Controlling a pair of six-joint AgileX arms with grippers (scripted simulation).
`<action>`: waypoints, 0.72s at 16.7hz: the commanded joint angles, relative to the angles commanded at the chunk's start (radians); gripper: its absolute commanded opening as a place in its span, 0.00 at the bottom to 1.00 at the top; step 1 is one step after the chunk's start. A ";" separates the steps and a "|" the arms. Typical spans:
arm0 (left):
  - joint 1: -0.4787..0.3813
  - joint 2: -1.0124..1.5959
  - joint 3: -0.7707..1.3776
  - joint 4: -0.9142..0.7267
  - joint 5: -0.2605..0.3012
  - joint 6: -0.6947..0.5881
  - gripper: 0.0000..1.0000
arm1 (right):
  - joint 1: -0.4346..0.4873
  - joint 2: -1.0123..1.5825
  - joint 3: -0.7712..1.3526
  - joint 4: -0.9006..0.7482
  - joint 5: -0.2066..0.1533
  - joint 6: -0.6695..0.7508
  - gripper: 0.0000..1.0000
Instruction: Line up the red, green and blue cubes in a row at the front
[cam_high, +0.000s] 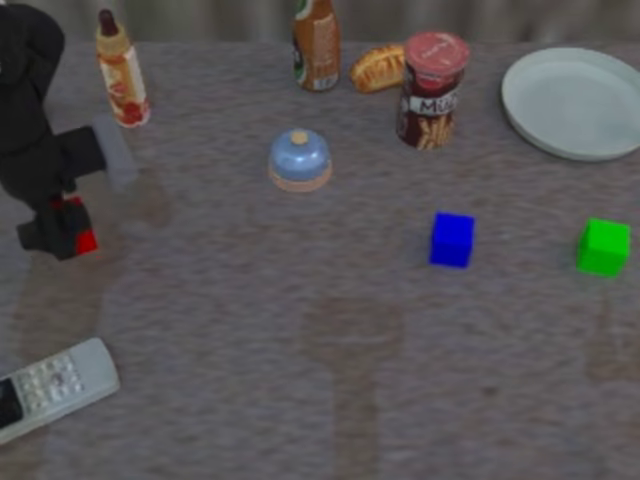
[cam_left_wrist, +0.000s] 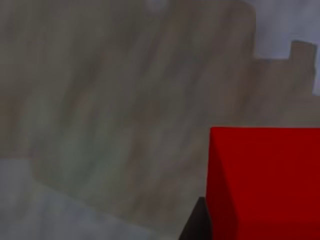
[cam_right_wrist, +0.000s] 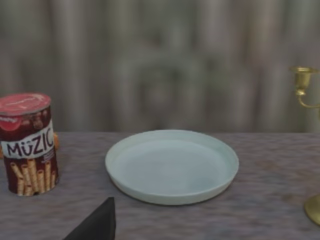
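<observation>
The red cube (cam_high: 84, 240) sits between the fingers of my left gripper (cam_high: 72, 228) at the table's far left, and the gripper is shut on it. In the left wrist view the red cube (cam_left_wrist: 265, 180) fills the corner, pressed against a dark fingertip (cam_left_wrist: 197, 225). The blue cube (cam_high: 452, 240) rests on the table right of centre. Near the right edge lies the green cube (cam_high: 604, 247). My right arm is out of the top view; its wrist camera faces the white plate (cam_right_wrist: 172, 167).
A blue domed bell (cam_high: 300, 160) stands mid-table. Along the back are a sauce bottle (cam_high: 122, 70), a brown bottle (cam_high: 316, 45), bread (cam_high: 378, 68), a snack can (cam_high: 432, 90) and the plate (cam_high: 575, 100). A remote (cam_high: 55, 385) lies front left. A brass candlestick (cam_right_wrist: 307, 100) shows beside the plate.
</observation>
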 joint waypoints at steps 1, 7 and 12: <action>0.002 -0.013 0.018 -0.031 0.000 0.000 0.00 | 0.000 0.000 0.000 0.000 0.000 0.000 1.00; -0.001 -0.028 0.040 -0.065 -0.001 0.000 0.00 | 0.000 0.000 0.000 0.000 0.000 0.000 1.00; -0.112 -0.078 -0.013 -0.060 -0.002 -0.030 0.00 | 0.000 0.000 0.000 0.000 0.000 0.000 1.00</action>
